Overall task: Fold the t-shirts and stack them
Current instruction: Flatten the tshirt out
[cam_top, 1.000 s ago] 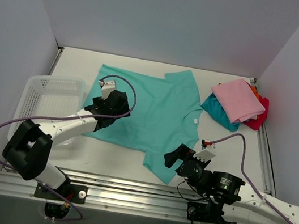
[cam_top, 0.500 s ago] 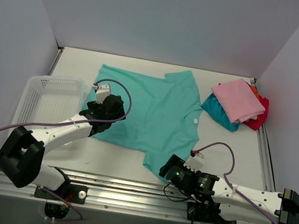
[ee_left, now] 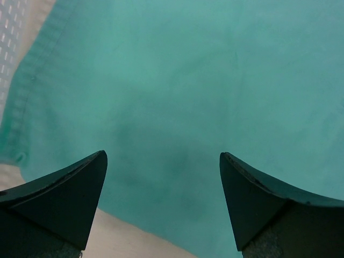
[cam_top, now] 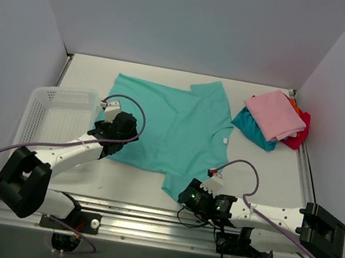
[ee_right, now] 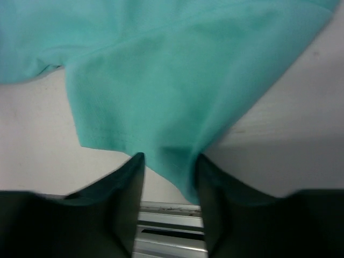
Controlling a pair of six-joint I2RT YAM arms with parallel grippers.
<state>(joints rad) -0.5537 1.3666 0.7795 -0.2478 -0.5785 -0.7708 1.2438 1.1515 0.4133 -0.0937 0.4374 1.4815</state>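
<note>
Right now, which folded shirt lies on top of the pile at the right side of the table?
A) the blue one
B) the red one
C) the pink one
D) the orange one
C: the pink shirt covers the pile, and the blue shirt shows underneath it.

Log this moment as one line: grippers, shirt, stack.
left gripper open above teal-green t-shirt hem | right gripper jaws astride near sleeve, not clamped | shirt spread, unfolded | folded stack far right

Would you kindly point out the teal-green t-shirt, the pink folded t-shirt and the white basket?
teal-green t-shirt point(cam_top: 179, 130), top view, middle of its body.
pink t-shirt point(cam_top: 274, 114), top view, its top face.
white basket point(cam_top: 52, 115), top view, bare mesh floor.
</note>
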